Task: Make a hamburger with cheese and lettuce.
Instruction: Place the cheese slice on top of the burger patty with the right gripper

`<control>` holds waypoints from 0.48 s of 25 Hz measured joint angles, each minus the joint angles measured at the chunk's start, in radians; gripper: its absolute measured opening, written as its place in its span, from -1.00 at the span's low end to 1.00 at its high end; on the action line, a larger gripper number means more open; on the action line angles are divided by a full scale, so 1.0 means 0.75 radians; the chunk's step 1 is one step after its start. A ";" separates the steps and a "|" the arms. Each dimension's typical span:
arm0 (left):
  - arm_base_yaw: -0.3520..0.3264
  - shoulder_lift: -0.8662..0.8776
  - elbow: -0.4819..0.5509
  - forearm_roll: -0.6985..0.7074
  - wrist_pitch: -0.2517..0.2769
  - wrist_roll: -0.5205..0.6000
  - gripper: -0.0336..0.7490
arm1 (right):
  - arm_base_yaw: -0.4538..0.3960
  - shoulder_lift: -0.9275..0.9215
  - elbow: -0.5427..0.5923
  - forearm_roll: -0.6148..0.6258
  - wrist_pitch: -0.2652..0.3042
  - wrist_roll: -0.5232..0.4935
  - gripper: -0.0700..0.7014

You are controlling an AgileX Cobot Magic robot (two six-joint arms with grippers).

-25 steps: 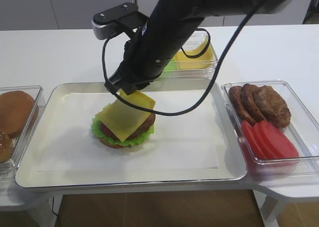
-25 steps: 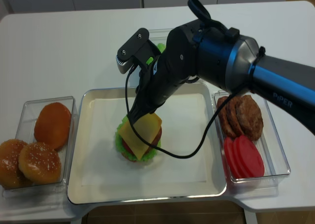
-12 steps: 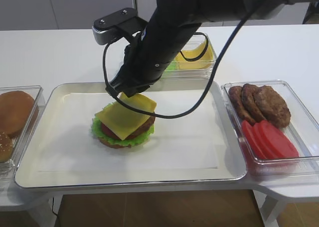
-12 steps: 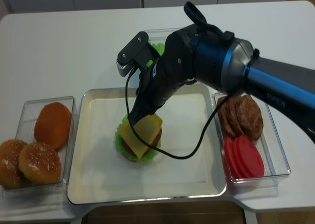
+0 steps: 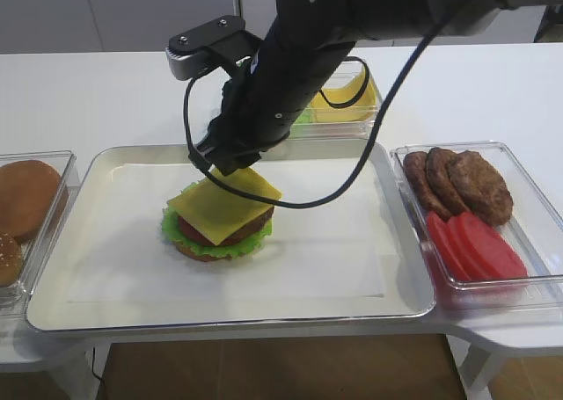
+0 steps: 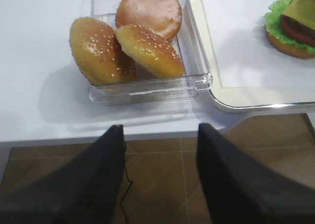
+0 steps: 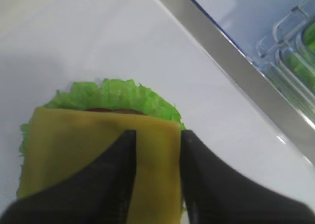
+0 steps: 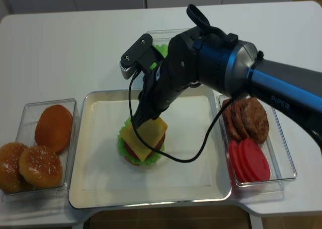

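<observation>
cheese [image 5: 224,203]: we laid it down flatter on the hamburger [image 5: 217,231].
right gripper [image 7: 156,150]: we opened its jaws a little.

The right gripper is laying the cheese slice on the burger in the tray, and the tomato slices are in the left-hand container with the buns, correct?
Not quite. The tomato slices are in the right-hand container, in front of the loose patties, as the exterior high view shows; the left-hand container holds only buns. The rest stands: the right gripper is at the cheese on the hamburger in the tray.
</observation>
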 joint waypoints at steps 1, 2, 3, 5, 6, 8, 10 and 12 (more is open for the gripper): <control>0.000 0.000 0.000 0.000 0.000 0.000 0.00 | 0.000 0.000 0.000 0.000 0.000 0.004 -0.23; 0.000 0.000 0.000 0.000 0.000 0.000 0.00 | 0.000 0.000 0.000 -0.003 0.000 0.003 -0.14; 0.000 0.000 0.000 0.000 0.000 0.000 0.00 | 0.000 0.000 0.000 -0.003 0.000 0.003 -0.03; 0.000 0.000 0.000 0.000 0.000 0.000 0.00 | 0.000 0.000 0.000 -0.004 0.000 0.003 0.21; 0.000 0.000 0.000 0.000 0.000 0.000 0.00 | 0.000 0.000 0.000 -0.004 0.000 0.003 0.30; 0.000 0.000 0.000 0.000 0.000 0.000 0.00 | 0.000 0.000 0.000 -0.007 0.000 0.003 0.48; 0.000 0.000 0.000 0.000 0.000 0.000 0.00 | 0.000 0.000 0.000 -0.013 0.006 0.033 0.55; 0.000 0.000 0.000 0.000 0.000 0.000 0.00 | 0.000 -0.012 0.000 -0.044 0.016 0.109 0.58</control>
